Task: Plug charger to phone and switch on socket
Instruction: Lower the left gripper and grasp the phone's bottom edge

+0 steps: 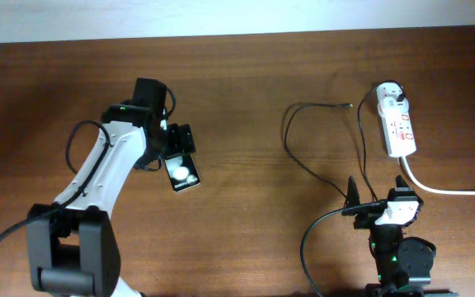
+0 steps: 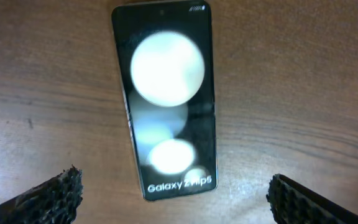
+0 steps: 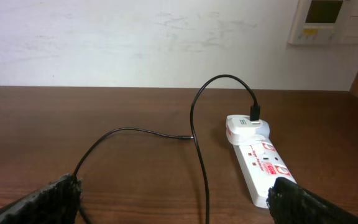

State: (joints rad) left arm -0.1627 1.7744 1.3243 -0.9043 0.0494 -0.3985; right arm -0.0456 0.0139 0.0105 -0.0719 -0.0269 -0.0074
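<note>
I take the socket [image 1: 398,128] as my reference. The charger [image 3: 247,129] has its white adapter seated in the end of the socket away from the thick cord. Its black cable makes a wide loop on the table [image 1: 246,247], on the side of the socket toward the phone. The loose metal tip lies near that adapter end, just beside another strand of the cable.

The phone [image 2: 166,99] lies flat, well apart from the socket, on the left arm's side. The left gripper [image 2: 173,208] hovers over it with jaws spread wide and holding nothing. The long axis of the phone runs straight away from these jaws, with the lettered end farthest from them. The right gripper [image 3: 176,205] is near the cord end of the socket, jaws also wide and empty.

I judge the right arm is nearer to the tip, so the coming move turns on the gap between tip and phone.
</note>
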